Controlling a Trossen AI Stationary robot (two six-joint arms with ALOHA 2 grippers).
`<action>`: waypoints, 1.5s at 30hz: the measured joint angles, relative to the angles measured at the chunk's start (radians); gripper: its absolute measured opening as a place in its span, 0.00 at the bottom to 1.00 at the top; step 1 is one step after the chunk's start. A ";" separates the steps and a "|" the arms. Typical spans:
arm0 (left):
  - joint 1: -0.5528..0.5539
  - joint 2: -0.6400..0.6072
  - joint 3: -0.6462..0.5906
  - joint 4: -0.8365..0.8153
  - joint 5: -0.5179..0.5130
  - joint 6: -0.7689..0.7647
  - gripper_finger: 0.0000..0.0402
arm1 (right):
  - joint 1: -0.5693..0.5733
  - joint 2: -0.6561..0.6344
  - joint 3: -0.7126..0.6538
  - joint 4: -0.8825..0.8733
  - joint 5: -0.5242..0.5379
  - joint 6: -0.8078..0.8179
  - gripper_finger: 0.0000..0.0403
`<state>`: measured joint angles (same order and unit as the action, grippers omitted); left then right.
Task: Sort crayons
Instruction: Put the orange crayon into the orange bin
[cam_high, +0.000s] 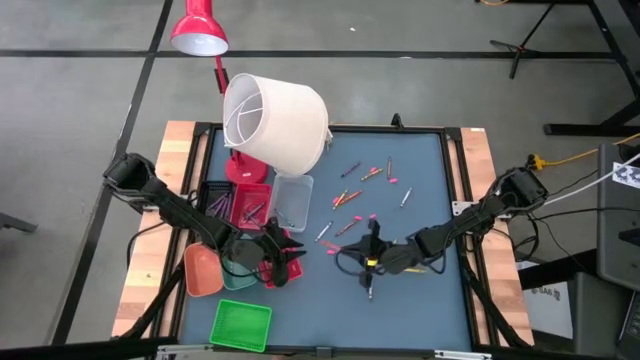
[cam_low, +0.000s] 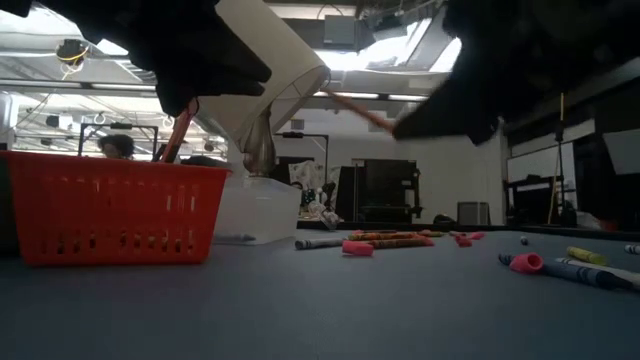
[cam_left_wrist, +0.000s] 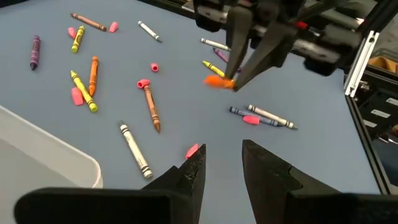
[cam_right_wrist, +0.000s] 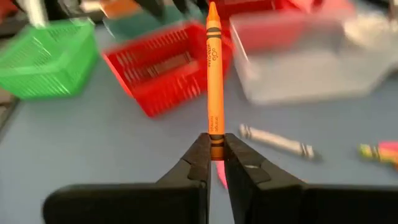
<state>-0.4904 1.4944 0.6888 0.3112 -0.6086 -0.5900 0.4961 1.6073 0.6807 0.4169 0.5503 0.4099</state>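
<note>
Pinching an orange crayon (cam_right_wrist: 214, 74) by its lower end, the right gripper (cam_right_wrist: 216, 152) is holding it so that its long axis is running straight out ahead of the fingers, tip pointing toward the red basket (cam_right_wrist: 165, 71) and the other trays on the left side of the table (cam_high: 420, 300). From above, this gripper (cam_high: 372, 243) is sitting near the middle of the table, while the left gripper (cam_high: 283, 262) is waiting just beside the trays with its fingers spread and nothing between them. Loose crayons (cam_high: 362, 176) are lying scattered on the far side of the mat and close around the right gripper. Judging by this, the held crayon is already aimed at the trays, so the coming move is probably a carry leftward, and the right arm is the one placed to make it.
</note>
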 joint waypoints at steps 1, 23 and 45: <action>0.000 0.000 0.000 0.003 0.000 0.000 0.22 | 0.000 0.000 0.000 0.036 0.000 -0.031 0.07; 0.061 0.000 0.000 0.340 0.031 0.372 0.22 | -0.117 -0.002 0.002 0.396 -0.188 -0.240 0.07; 0.130 0.000 0.000 0.427 0.132 0.444 0.21 | -0.139 -0.002 0.002 0.396 -0.203 -0.260 0.07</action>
<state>-0.3599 1.4944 0.6888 0.7385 -0.4771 -0.1463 0.3573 1.6058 0.6830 0.8127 0.3470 0.1497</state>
